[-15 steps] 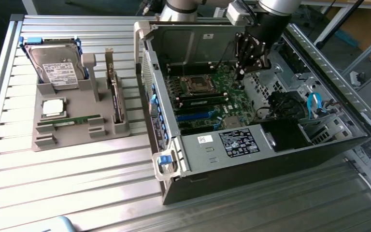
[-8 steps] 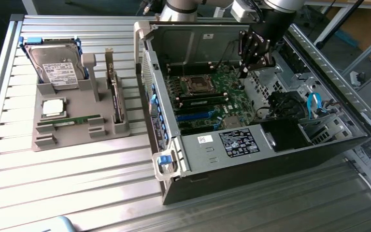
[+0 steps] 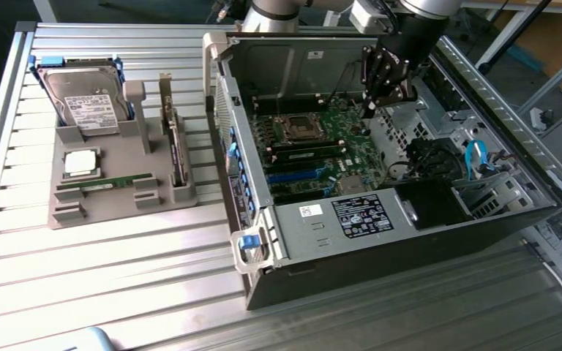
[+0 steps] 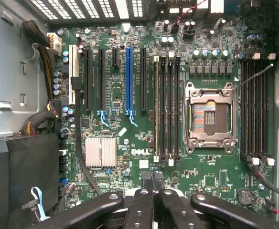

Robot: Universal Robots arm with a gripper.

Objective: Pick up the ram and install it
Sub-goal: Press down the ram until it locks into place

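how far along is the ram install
A ram stick already sits in a motherboard slot beside the empty CPU socket. The gripper hovers shut above the board, holding nothing. Another green stick lies in the grey holder outside the case.

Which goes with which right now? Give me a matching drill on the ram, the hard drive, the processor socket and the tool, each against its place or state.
Things:
1. ram
2. hard drive
3. processor socket
4. tool

Places or states:
A. shut, above the motherboard inside the open case
B. propped in the blue frame at one end of the grey holder
C. lying low in the grey holder, near the silver chip
D. empty, on the motherboard

Pairs: 1-C; 2-B; 3-D; 4-A
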